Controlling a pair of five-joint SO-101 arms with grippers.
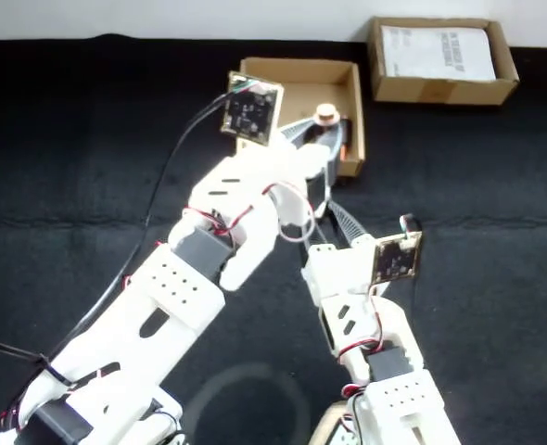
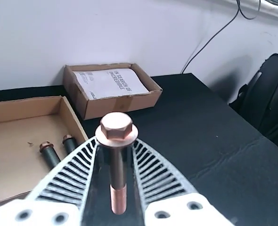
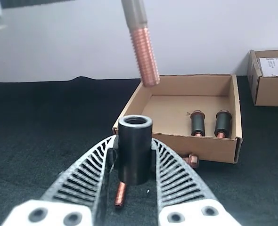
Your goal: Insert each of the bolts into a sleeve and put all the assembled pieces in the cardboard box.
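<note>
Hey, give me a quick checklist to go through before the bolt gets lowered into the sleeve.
1. Grip on the bolt by the left pincer: ok, clamped between both fingers.
2. Grip on the sleeve by the right pincer: ok, upright, top opening clear.
3. Threaded end centred over the opening: cannot tell; it hangs above, seemingly off to one side.
4. Shaft parallel to the sleeve: not ok, it looks tilted.
5. Room in the cardboard box: ok, two assembled pieces lie there, floor mostly bare.

Dark print, a heading over fine lines, on the white sheet [image 1: 438, 53] in the far box [image 1: 440, 90].
</note>
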